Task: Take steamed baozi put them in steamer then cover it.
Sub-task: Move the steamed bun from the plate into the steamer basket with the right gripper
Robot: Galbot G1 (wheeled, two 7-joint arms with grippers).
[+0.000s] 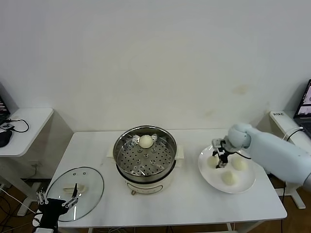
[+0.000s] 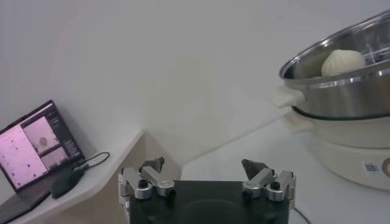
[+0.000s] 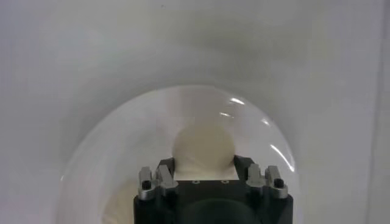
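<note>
Sticker on steamer [image 2: 369, 167] (illegible)

White right arm [image 1: 277, 148], black end effector [image 3: 204, 163], prob. silver screws

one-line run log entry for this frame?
phase: picking second baozi | right end effector: shut on baozi on plate | left end effector: open, idle near glass lid | steamer: one bun in
</note>
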